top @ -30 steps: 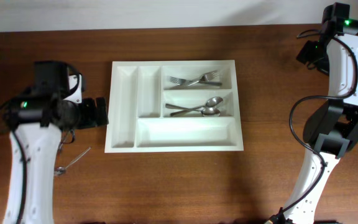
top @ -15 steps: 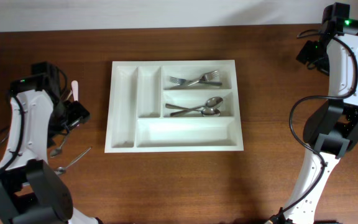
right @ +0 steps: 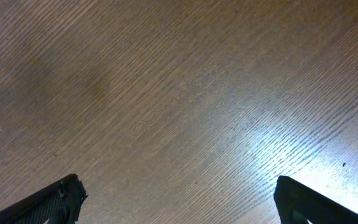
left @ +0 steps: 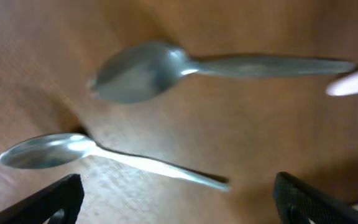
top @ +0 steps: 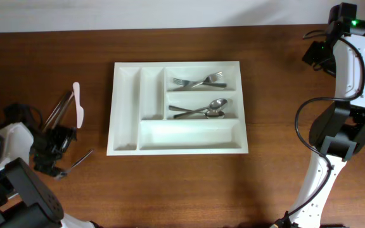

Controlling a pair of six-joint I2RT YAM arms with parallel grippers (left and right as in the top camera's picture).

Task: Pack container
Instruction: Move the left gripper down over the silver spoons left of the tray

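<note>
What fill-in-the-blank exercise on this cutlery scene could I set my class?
The white tray has ___ compartments. The forks lie in the compartment directly above the one holding ___. In the left wrist view, ___ loose spoons lie on the table. The left tool and right tool both stand ___.
Missing words: five; spoons; two; open.

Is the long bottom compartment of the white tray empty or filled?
Empty. In the overhead view the bottom compartment of the container shows only bare white floor. The forks and spoons lie in the two compartments above it.
</note>
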